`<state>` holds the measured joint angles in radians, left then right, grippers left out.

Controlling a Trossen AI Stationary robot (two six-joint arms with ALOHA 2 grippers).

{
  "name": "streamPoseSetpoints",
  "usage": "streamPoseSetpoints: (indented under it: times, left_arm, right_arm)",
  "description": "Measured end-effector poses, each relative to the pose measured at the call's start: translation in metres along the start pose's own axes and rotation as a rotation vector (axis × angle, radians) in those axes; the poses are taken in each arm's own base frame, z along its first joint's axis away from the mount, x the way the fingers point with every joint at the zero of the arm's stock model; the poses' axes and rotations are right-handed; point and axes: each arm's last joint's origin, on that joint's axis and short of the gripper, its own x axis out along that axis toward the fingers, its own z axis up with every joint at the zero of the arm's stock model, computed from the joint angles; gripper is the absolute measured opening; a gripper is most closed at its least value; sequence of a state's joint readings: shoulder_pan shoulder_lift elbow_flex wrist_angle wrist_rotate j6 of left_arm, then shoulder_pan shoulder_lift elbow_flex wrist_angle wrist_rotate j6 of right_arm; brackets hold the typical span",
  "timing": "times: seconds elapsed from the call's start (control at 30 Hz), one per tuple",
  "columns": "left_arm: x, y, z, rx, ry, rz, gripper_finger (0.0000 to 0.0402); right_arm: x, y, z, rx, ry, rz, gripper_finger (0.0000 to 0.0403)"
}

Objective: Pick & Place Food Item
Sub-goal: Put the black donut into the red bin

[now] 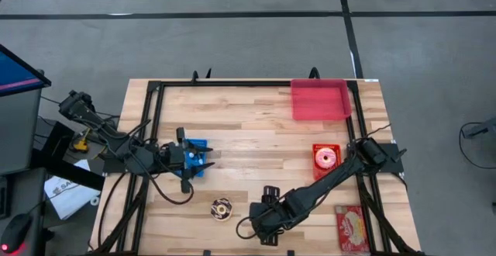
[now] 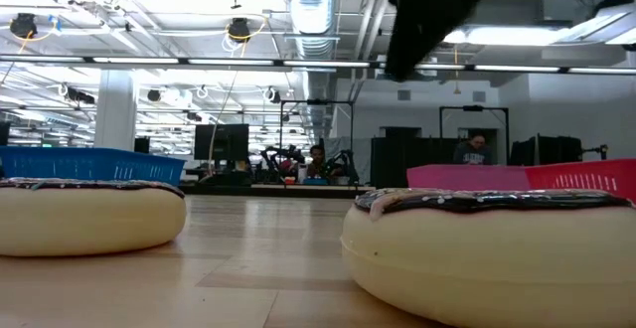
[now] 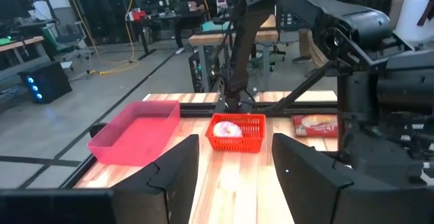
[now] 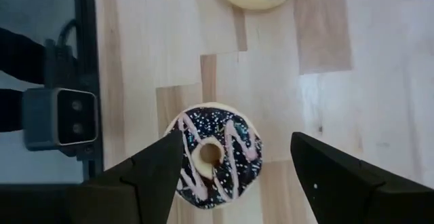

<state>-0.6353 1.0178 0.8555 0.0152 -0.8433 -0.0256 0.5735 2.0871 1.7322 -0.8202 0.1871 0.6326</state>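
Doughnuts lay at the table's near edge: one chocolate-iced doughnut (image 4: 215,153) sat on the wood under the right gripper (image 4: 237,176), whose fingers stood wide apart above it, holding nothing. A second doughnut (image 1: 222,208) lay nearby. Farther back, the left gripper (image 3: 234,166) hung spread and empty over the blue basket (image 1: 203,145). Beyond sat a red basket (image 1: 325,157) and pink tray (image 1: 319,101).
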Motion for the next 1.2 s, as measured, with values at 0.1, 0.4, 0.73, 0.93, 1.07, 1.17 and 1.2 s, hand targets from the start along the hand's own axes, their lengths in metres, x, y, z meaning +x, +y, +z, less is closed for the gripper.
streamPoseSetpoints:
  times: [0.1,0.4,0.73,0.93,1.07,1.17,1.2]
  left_arm:
    - [-0.002,0.002,0.002,0.008,-0.011,0.000,0.0182]
    - [-0.004,0.004,0.005,-0.003,-0.022,0.003,0.0182]
    - [-0.004,0.004,0.005,0.002,-0.023,0.002,0.0182]
    - [-0.004,0.004,0.005,0.003,-0.023,-0.001,0.0182]
    - [-0.004,0.004,0.005,0.003,-0.023,-0.001,0.0182]
    - [-0.004,0.004,0.005,0.004,-0.022,-0.001,0.0182]
    - [-0.004,0.004,0.005,0.005,-0.022,-0.001,0.0182]
  right_arm:
    - [-0.012,0.002,0.006,-0.006,0.006,-0.001,0.0265]
    - [-0.010,0.002,0.008,-0.010,-0.004,-0.030,0.0265]
    - [-0.032,-0.014,0.024,0.117,0.034,0.015,0.0265]
    - [-0.082,-0.011,0.042,0.117,0.002,0.035,0.0265]
    - [-0.072,-0.012,0.034,0.092,0.028,-0.038,0.0265]
    - [-0.050,-0.011,0.021,0.078,0.090,-0.076,0.0265]
    - [-0.043,-0.010,0.017,0.075,0.094,-0.077,0.0265]
